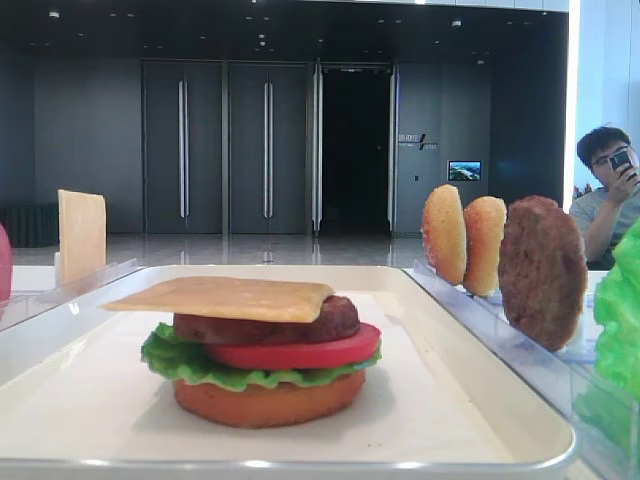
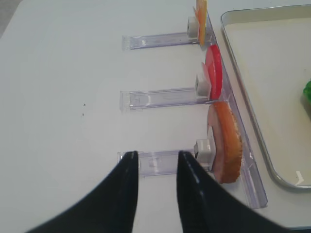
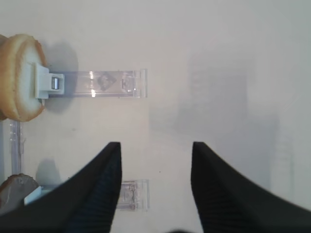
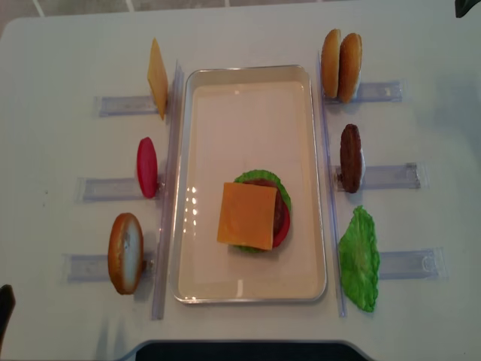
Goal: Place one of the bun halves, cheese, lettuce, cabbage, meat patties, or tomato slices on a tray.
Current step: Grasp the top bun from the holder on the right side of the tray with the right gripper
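On the off-white tray sits a stack: orange-brown bottom bun, lettuce, tomato slice, meat patty and a cheese square on top. Two golden bun halves stand in the right rack, with a patty and a lettuce leaf below them. My right gripper hangs open and empty over bare table, right of a bun half. My left gripper is open over a clear rack arm, left of an orange bun piece.
The left rack holds a cheese slice, a tomato slice and the bun piece. Clear rack rails run along both long sides of the tray. A person stands behind the table at the right.
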